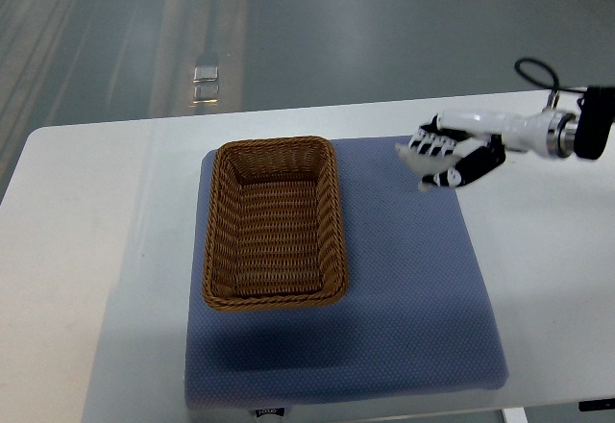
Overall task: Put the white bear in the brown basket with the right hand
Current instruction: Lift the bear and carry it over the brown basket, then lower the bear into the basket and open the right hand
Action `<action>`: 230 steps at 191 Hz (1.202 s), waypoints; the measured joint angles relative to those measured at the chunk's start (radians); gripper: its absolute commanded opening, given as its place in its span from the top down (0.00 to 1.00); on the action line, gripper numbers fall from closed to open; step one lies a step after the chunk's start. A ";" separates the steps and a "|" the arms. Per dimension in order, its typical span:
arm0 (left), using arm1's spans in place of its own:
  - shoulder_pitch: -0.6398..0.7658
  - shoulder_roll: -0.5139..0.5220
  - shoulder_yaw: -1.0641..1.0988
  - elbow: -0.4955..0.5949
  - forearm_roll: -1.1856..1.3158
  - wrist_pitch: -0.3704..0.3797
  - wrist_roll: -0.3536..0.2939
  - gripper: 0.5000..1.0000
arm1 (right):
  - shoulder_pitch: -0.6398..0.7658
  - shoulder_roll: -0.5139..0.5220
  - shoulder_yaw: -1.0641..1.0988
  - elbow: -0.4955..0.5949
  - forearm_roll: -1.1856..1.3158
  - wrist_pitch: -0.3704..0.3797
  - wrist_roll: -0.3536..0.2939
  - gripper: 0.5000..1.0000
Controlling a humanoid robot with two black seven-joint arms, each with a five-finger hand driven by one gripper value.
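Observation:
My right hand reaches in from the right edge and hovers over the far right corner of the blue mat. Its black-and-white fingers are curled around a small pale cream shape, the white bear, which is mostly hidden by them. The brown wicker basket sits on the left part of the mat with nothing inside. The hand is to the right of the basket, apart from it by about a hand's width. The left arm does not show.
The mat lies on a white table whose far edge runs just behind the basket. A black cable loops above the right wrist. Grey floor lies beyond the table.

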 measured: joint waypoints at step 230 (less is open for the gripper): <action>0.000 0.000 -0.003 0.006 0.000 0.000 0.000 0.00 | 0.104 0.860 -0.112 -0.598 0.170 -0.083 -0.066 1.00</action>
